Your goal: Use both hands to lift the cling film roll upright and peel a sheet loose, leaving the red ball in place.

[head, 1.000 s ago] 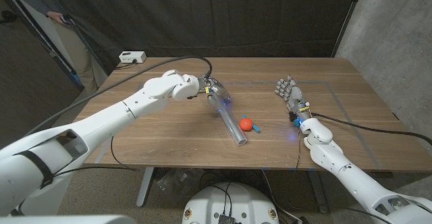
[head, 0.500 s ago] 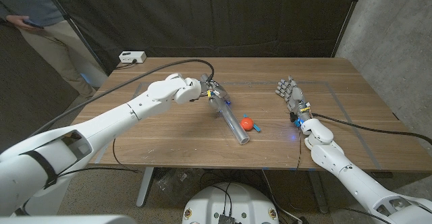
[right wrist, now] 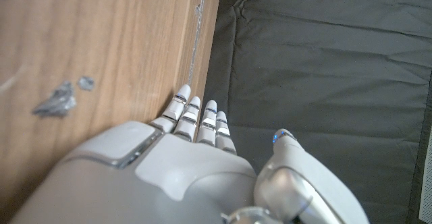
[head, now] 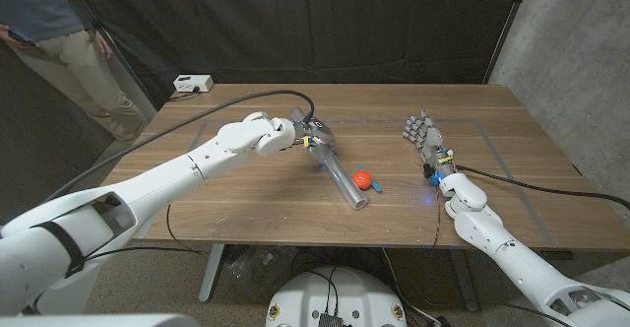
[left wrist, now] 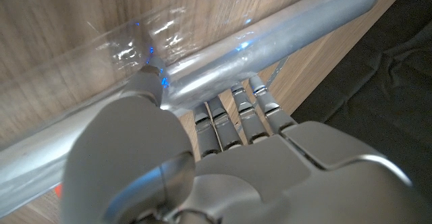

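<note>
We saw the glossy, see-through cling film roll (head: pixel 337 170) lying on the wood-grain table (head: pixel 246 194), its far end wrapped by the left hand (head: pixel 313 135). The smooth red ball (head: pixel 361 180) sat beside its free end. The right hand (head: pixel 424 140) seemingly stood spread, holding nothing.

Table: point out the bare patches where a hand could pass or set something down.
Bare wood lies between the red ball and the right hand, and along the table's near edge. It is crowded where the left hand grips the cling film roll beside the ball.
</note>
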{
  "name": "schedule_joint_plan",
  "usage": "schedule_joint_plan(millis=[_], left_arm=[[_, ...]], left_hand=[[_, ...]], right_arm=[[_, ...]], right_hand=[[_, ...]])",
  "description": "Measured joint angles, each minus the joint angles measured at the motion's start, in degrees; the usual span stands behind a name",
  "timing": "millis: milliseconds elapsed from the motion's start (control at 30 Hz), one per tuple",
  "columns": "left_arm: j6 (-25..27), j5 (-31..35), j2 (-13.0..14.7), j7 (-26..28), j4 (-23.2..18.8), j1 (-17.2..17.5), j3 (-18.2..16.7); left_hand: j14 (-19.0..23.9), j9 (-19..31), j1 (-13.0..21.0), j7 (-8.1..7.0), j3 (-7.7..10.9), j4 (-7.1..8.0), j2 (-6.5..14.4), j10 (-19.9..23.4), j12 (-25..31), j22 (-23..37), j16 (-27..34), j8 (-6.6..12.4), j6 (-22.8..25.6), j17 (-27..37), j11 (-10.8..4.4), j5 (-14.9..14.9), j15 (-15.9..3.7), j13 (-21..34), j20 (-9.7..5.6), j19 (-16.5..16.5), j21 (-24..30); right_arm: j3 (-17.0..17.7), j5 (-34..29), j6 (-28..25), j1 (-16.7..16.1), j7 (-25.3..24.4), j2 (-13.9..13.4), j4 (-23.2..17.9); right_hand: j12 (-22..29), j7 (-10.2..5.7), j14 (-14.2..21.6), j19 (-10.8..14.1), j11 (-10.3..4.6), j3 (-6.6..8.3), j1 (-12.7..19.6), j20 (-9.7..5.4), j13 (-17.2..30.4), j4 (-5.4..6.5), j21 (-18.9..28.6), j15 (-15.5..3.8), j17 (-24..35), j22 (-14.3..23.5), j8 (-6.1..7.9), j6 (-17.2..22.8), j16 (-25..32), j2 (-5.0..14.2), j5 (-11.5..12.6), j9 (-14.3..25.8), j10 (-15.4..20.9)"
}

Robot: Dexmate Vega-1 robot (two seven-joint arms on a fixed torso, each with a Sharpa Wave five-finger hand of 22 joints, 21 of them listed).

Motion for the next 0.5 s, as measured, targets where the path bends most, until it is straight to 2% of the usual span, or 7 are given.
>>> schedule_joint_plan(millis=[67,133,200,267,333,500], left_arm=[[0.00,0.79,0.12,0.57,-0.01,0.12,0.34],[0.00,1.84,0.32,1.31,0.00,0.25,0.57],[-0.04,2.46,0.41,1.93,0.07,0.41,0.69],[-0.05,2.67,0.44,2.32,0.12,0.49,0.71],[-0.10,3.10,0.64,3.32,0.20,0.75,0.71],[-0.07,3.84,1.11,5.25,0.29,1.44,0.55]], left_hand=[[1.82,-0.09,0.31,-0.09,0.22,-0.22,-0.31,1.21,-0.09,0.19,0.28,-0.38,1.11,0.30,0.36,-0.29,-0.20,0.10,-1.19,2.51,1.48],[3.47,-0.14,0.84,0.19,0.24,-0.24,-0.84,2.34,-0.32,0.56,0.28,-0.45,2.23,0.34,0.24,-0.66,-0.39,0.15,-1.61,4.30,2.89],[4.87,-0.15,0.84,0.04,0.53,-0.53,-0.84,3.49,-0.42,0.82,0.27,-0.44,2.82,0.24,0.37,-1.12,-0.19,0.14,-1.72,5.61,4.24],[6.66,-0.12,1.36,0.12,0.69,-0.70,-1.37,5.13,-0.47,1.06,0.27,0.36,3.95,0.07,0.78,-1.48,0.19,0.13,-1.86,6.31,5.70],[7.99,0.11,1.36,0.22,0.78,-0.78,-1.37,5.33,0.61,1.27,0.27,1.10,4.07,0.07,0.98,-1.98,1.52,0.53,-1.77,6.56,6.98],[8.50,0.33,1.36,0.52,0.78,-0.78,-1.37,5.34,2.91,1.33,1.78,1.53,4.77,0.25,0.98,-2.44,1.66,2.04,-1.47,7.51,9.32]], right_arm=[[-0.02,-0.15,-0.12,-0.14,-0.23,-0.09,-0.23],[-0.06,-0.24,-0.23,-0.29,-0.37,-0.23,-0.47],[-0.07,-0.31,-0.31,-0.40,-0.49,-0.34,-0.70],[-0.08,-0.38,-0.44,-0.53,-0.65,-0.45,-0.94],[-0.09,-0.43,-0.55,-0.65,-0.76,-0.57,-1.13],[-0.14,-0.61,-0.86,-0.86,-1.05,-0.87,-1.71]], right_hand=[[0.00,0.00,0.00,0.00,0.00,0.00,0.00,0.00,0.00,0.00,0.00,0.00,0.00,0.00,0.00,0.00,0.00,0.00,0.00,0.00,0.00],[0.00,0.00,0.00,0.00,0.00,0.00,0.00,0.00,0.00,0.00,0.00,0.00,0.00,0.00,0.00,0.00,0.00,0.00,0.00,0.00,0.00],[0.00,0.00,0.00,0.00,0.00,0.00,0.00,0.00,0.00,0.00,0.00,0.00,0.00,0.00,0.00,0.00,0.00,0.00,0.00,0.00,0.00],[0.00,0.00,0.00,0.01,0.00,0.00,0.00,0.01,0.00,0.00,-0.34,0.00,0.00,0.00,0.00,0.00,0.00,0.00,0.00,0.00,0.00],[0.00,0.00,0.00,0.23,0.00,0.00,0.00,0.23,0.00,0.00,-0.36,0.00,0.00,0.00,0.00,0.00,0.00,0.00,0.00,0.00,0.00],[0.00,0.00,0.00,0.22,0.00,0.00,0.00,0.23,0.00,0.00,-0.36,0.00,0.00,-0.01,0.00,0.00,0.00,0.00,0.00,0.00,0.00]])
